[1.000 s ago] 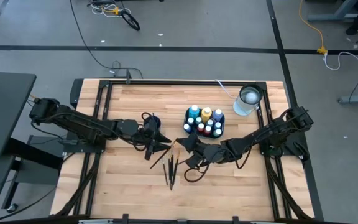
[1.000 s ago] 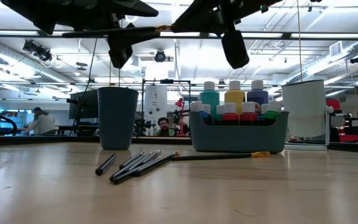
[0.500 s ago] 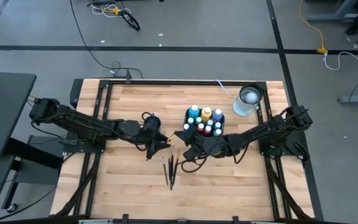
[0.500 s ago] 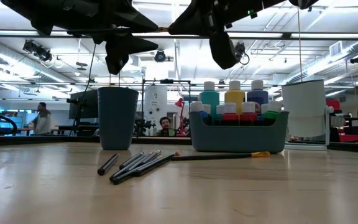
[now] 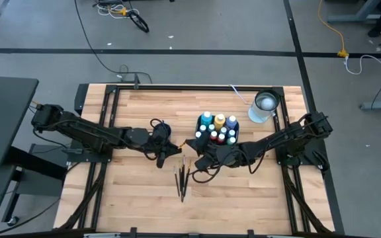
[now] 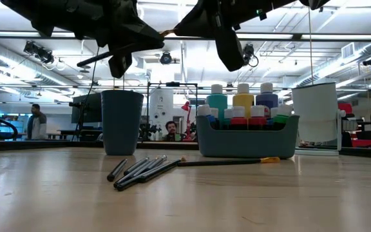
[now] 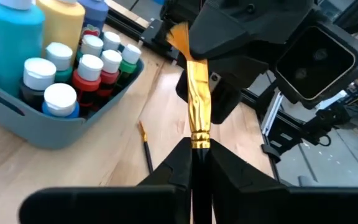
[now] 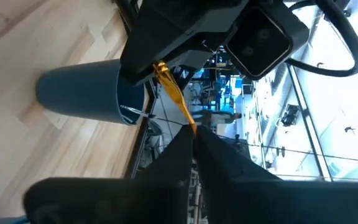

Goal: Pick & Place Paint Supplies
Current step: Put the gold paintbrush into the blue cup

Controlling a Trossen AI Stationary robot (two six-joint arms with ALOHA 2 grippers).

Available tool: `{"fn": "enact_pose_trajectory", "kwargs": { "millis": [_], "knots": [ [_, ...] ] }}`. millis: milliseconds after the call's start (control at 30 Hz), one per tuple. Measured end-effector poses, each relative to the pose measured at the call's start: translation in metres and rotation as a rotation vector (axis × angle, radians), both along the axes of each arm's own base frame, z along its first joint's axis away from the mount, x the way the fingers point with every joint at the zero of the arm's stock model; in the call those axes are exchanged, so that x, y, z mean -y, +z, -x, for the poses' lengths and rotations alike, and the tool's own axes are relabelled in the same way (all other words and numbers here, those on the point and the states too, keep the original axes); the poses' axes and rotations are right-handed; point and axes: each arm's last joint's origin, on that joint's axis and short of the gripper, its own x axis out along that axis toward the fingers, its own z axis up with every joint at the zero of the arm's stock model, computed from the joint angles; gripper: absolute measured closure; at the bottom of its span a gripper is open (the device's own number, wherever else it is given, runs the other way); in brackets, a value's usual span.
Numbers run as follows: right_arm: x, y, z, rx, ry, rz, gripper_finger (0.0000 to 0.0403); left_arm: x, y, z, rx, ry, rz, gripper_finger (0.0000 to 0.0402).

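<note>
Above wooden table [image 5: 243,192], left pincer [image 7: 197,152] and right pincer [image 8: 191,138] each clamp a paintbrush [image 7: 196,102].

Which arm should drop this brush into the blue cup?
Left. The left gripper already clamps the paintbrush between its fingers, and the blue cup stands right beside it. The right gripper sits farther off, beside the bottle caddy.

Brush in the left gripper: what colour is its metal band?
Gold, on the brush with orange bristles; the left wrist view shows it best.
</note>
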Motion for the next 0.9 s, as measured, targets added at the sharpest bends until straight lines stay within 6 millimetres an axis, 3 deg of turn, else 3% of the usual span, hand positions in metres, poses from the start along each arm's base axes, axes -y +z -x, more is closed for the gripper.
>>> {"fn": "enact_pose_trajectory", "kwargs": {
  "millis": [367, 667, 800, 900],
  "knots": [
    [-0.001, 0.0, 0.0, 0.02, -0.004, -0.047, 0.033, -0.004, 0.001, 0.0, 0.01, 0.141, -0.073, 0.0362],
    [-0.001, 0.0, 0.0, 0.037, -0.011, -0.083, 0.0328, -0.009, 0.03, 0.004, 0.182, 0.367, -0.415, 0.0371],
    [-0.001, 0.0, 0.0, 0.04, -0.012, -0.089, 0.0328, -0.008, 0.033, 0.007, 0.126, 0.508, -0.618, 0.0367],
    [-0.001, 0.0, 0.0, 0.04, -0.012, -0.089, 0.0328, -0.01, 0.03, 0.01, 0.082, 0.618, -0.642, 0.037]
  ]
}}
